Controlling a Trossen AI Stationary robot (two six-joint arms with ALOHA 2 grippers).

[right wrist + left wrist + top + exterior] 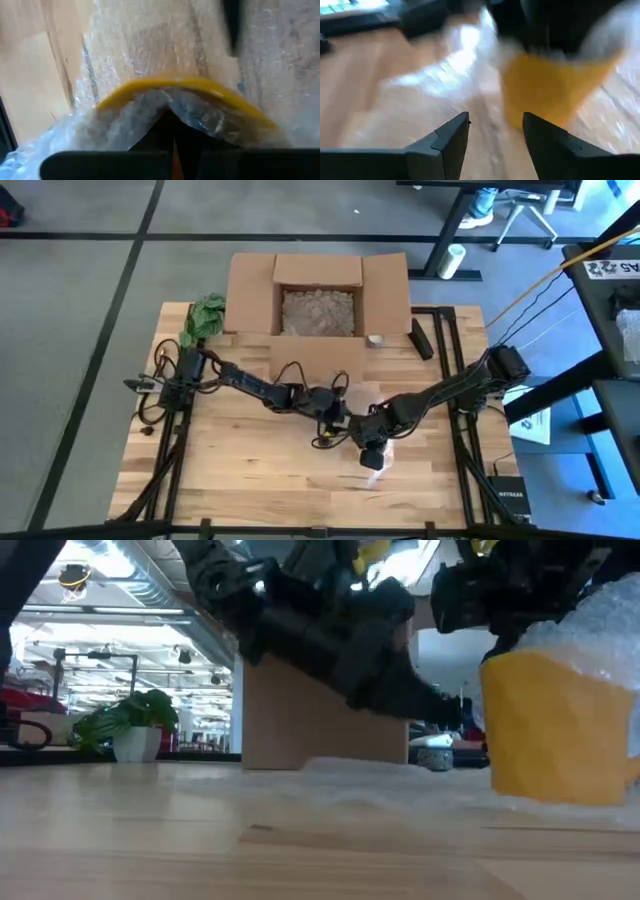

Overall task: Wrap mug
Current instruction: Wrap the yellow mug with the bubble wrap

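Yellow mug [555, 730] sits on the table, bubble wrap [150, 115] pushed into its mouth by my right gripper [372, 457]; my left gripper [495, 135] gapes beside them.

Glossy yellow mug [555, 730], crinkly clear bubble wrap [145, 45], pale matt wooden table [260, 470], brown cardboard box [318, 290].

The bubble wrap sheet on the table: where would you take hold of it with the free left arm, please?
Probably the loose flat part of the bubble wrap lying on the table beside the yellow mug. Come in low from the left gripper side; the right gripper already occupies the mug's rim.
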